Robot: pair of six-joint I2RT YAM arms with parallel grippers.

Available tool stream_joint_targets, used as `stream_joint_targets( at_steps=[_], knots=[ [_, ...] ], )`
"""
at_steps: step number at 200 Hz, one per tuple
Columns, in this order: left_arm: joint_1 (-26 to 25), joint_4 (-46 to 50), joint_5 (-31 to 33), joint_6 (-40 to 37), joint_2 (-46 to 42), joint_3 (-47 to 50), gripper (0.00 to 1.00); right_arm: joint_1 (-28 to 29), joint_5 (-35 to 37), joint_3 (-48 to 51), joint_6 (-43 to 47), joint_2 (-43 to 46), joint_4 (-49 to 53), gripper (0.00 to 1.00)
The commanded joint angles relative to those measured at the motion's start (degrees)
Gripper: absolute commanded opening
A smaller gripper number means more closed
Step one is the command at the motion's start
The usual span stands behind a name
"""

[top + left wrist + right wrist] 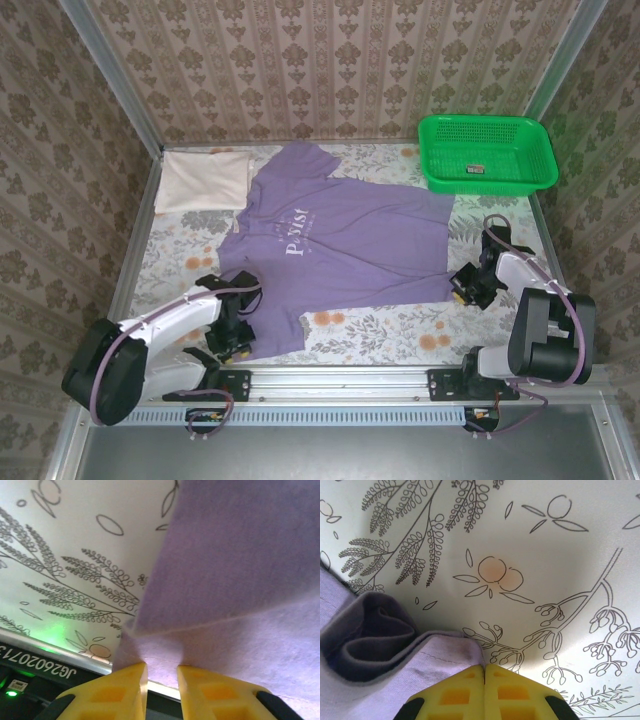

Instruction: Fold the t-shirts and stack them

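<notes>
The purple t-shirt (pixel 340 240) lies spread flat, chest lettering up, across the middle of the flowered table. The cream t-shirt (pixel 203 180) is folded at the back left. My left gripper (pixel 235 325) is at the purple shirt's near-left corner. In the left wrist view its yellow fingers (pixel 125 690) stand a narrow gap apart, left gripper (pixel 161 666), with the purple cloth (pixel 240 555) lying at their tips. My right gripper (pixel 465 287) is at the shirt's near-right corner. In the right wrist view the right gripper (pixel 484 666) is shut, and the hemmed purple corner (pixel 435 665) runs into its tips beside a raised fold.
A green mesh basket (pixel 490 186) stands at the back right with a small object (pixel 475 169) inside. Patterned walls close in the left, back and right sides. A metal rail (pixel 340 378) runs along the near edge between the arm bases.
</notes>
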State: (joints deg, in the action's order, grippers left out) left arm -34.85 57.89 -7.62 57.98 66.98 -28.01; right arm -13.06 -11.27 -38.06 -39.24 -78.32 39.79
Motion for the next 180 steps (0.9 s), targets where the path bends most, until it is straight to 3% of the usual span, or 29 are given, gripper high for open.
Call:
stream_joint_targets(
  at_steps=[1, 35, 78, 132, 180],
  knots=[
    [-0.39, -2.68, 1.11, 0.71, 1.53, 1.33, 0.19, 0.33, -1.27, 0.09, -0.44, 0.94, 0.22, 0.00],
    [-0.39, -3.92, 0.76, 0.65, 2.56, 1.80, 0.00, 0.32, -0.36, 0.11, -0.31, 2.15, 1.28, 0.00],
    [-0.57, 1.07, 1.51, -0.22, 0.60, -1.87, 0.00, 0.32, 1.33, 0.43, -0.87, 6.03, 4.08, 0.00],
    [-0.49, 15.68, 3.57, -8.62, -3.09, -18.25, 0.00, 0.32, 4.07, 0.94, -2.88, 14.02, 9.60, 0.00],
    [-0.48, 27.44, 1.65, -14.67, -3.71, -28.37, 0.00, 1.04, 3.91, 1.34, -5.45, 21.88, 18.95, 0.00]
  ],
)
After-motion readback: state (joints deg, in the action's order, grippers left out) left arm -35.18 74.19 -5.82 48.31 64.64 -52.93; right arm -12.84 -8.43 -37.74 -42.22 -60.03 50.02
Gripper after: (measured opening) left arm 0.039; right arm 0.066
